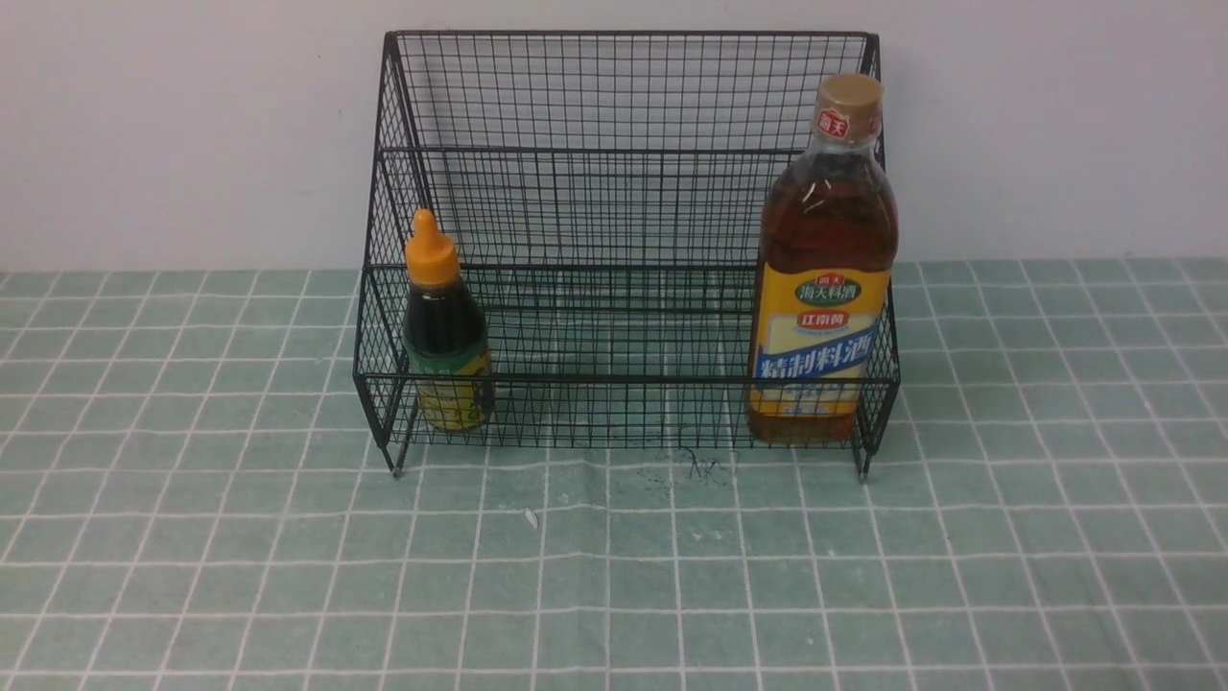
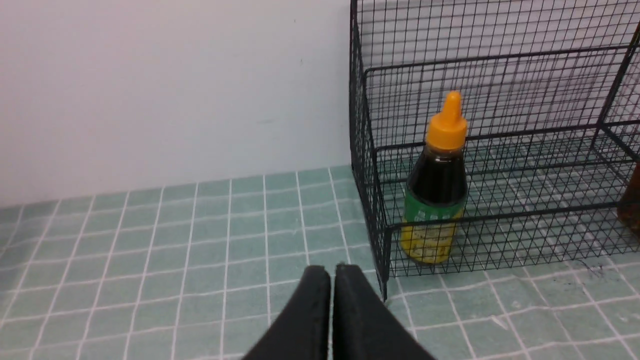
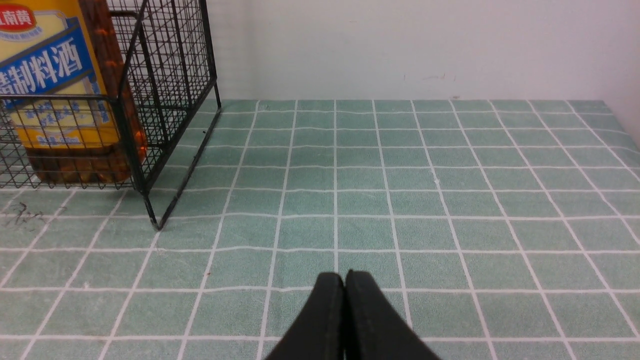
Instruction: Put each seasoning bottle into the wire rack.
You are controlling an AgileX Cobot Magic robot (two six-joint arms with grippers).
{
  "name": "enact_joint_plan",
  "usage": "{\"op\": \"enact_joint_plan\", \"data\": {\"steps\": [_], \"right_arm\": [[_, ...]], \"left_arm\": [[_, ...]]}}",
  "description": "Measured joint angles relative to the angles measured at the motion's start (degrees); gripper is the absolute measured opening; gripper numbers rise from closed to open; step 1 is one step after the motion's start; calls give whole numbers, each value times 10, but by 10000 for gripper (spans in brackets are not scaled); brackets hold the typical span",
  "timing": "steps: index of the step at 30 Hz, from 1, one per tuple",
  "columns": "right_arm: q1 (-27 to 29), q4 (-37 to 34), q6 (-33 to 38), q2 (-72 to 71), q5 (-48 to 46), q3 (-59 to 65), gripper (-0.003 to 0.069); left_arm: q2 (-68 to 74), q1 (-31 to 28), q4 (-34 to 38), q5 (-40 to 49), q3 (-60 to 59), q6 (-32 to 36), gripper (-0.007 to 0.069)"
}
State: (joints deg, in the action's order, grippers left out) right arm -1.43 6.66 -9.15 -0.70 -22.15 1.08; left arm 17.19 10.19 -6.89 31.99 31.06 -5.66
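Nearest to us in the front view lies the green checked tablecloth (image 1: 614, 576), its white grid filling the lower half of the frame, with a small white fleck (image 1: 530, 518) and a dark scribbled smudge (image 1: 693, 467) just below the centre. Neither arm shows in that view. In the left wrist view we see the left gripper (image 2: 332, 272) at the bottom edge, its black jaws pressed together and holding nothing; in the right wrist view the right gripper (image 3: 344, 279) sits likewise at the bottom centre, jaws closed and empty over bare cloth. Beyond the smudge, in the middle of the front frame, stands the black wire rack (image 1: 624, 144) on short feet, two stepped tiers with sloping mesh sides. In its lower front tier, at the left end, we see the small dark bottle (image 1: 444, 336) upright, orange nozzle cap, yellow-green label. At the right end of the same tier stands the tall clear bottle (image 1: 823, 278) of amber liquid, tan cap, yellow-blue label. Farthest back, a plain pale wall (image 1: 173, 125) fills the upper frame.
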Motion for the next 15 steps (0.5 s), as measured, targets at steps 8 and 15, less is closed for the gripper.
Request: {"op": "enact_joint_plan", "data": {"steps": [8, 15], "right_arm": [[0, 0, 0, 0, 0, 0, -15], [0, 0, 0, 0, 0, 0, -15]], "left_arm": [[-137, -93, 51, -100, -220, 49, -6], [-178, -108, 57, -97, -324, 57, -6]]}}
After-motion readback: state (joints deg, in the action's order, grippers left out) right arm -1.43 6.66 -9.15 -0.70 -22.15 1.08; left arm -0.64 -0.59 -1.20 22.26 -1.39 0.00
